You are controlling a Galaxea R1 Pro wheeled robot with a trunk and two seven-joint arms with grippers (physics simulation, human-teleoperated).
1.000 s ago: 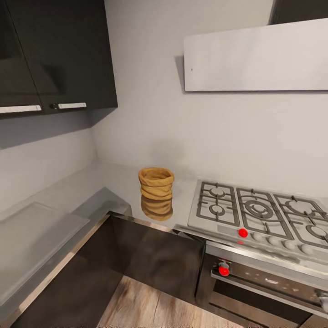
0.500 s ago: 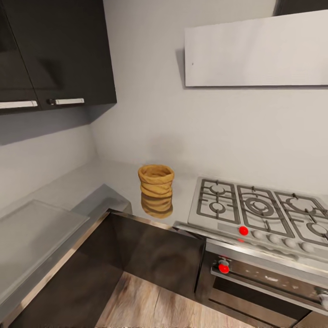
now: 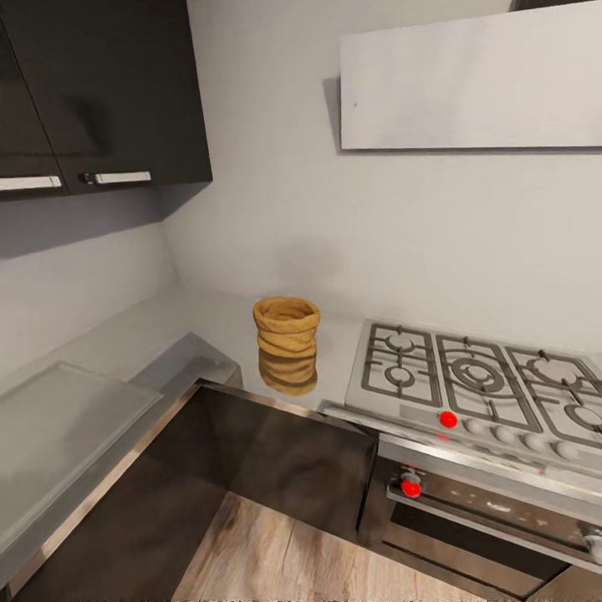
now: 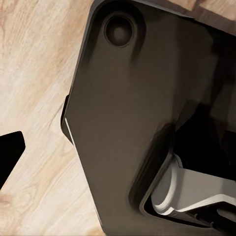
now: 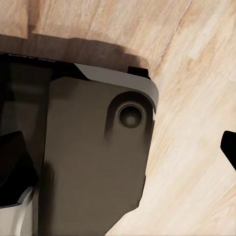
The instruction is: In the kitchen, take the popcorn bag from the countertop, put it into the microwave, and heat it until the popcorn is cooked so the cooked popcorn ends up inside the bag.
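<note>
The tan-brown popcorn bag (image 3: 287, 343) stands upright on the glossy grey countertop (image 3: 134, 339), near its front edge and just left of the gas hob, with its reflection below it. Its inside is partly in view, but no popcorn can be seen. The microwave is out of view. In the left wrist view a dark fingertip (image 4: 9, 153) juts in at the frame edge over the wood floor. The right wrist view has a dark fingertip (image 5: 229, 147) at its edge too. Nothing lies between the fingers of either gripper.
A steel gas hob (image 3: 477, 380) with one red knob and the rest grey sits right of the bag, over a built-in oven (image 3: 502, 518). Dark upper cabinets (image 3: 100, 92) hang at left and a grey hood (image 3: 468, 84) at right. The robot's dark base (image 4: 128, 123) (image 5: 93, 162) stands on plank floor (image 3: 276, 552).
The whole head picture has shifted slightly, so the camera has moved. The bag, the hob and the cabinets stand where they were.
</note>
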